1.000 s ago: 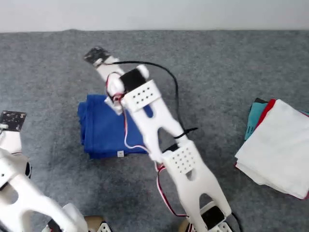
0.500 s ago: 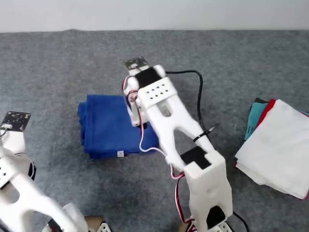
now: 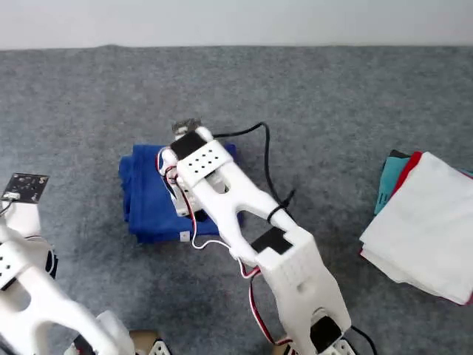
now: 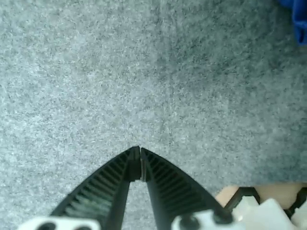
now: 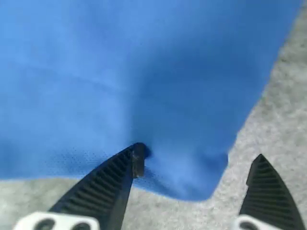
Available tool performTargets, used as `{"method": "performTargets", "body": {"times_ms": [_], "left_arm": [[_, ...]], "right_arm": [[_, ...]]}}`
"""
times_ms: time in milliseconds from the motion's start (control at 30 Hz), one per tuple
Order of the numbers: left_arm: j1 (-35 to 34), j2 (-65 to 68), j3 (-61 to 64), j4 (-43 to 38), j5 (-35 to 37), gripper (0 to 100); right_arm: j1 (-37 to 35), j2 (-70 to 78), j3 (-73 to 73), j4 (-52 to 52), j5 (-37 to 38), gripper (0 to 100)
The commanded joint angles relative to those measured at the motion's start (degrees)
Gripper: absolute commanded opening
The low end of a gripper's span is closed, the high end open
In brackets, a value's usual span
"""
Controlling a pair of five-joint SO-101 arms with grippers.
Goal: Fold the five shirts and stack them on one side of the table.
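We judge the folded blue shirt, lying near the middle of the table, soft, light and limp, so our right gripper, jaws apart over its corner, should pinch all layers there; our left gripper rests closed.

1. The lone shirt lies on the surface, toward 9 o'clock of its middle.
2. The stack of shirts lies at 3 o'clock, well apart from the lone shirt.
3. The right pincer straddles an edge of the lone shirt, with one fingertip on the cloth and the other over the surface beyond.
4. The left pincer hangs over bare surface near 8 o'clock, apart from the lone shirt.
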Motion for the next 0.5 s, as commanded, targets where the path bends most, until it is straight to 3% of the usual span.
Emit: {"method": "performTargets", "body": {"times_ms": [0,100,267,333,467], "left_arm": [[0.2,-1.5,-0.2,0.0,0.6,1],[0.2,-1.5,-0.1,-0.2,0.6,1],[0.2,-1.5,-0.1,-0.2,0.6,1],[0.2,-1.5,-0.1,-0.2,0.6,1],[0.2,-1.5,-0.3,-0.2,0.6,1]], "right_arm": [[1.0,3.4,-0.4,-0.7,-0.4,34.1],[1.0,7.1,-0.8,-0.6,-0.3,28.6],[1.0,8.1,-4.0,0.0,9.3,0.0],[1.2,7.6,-4.6,2.1,13.2,4.6],[2.7,6.1,-4.6,5.2,17.6,1.3]]}}
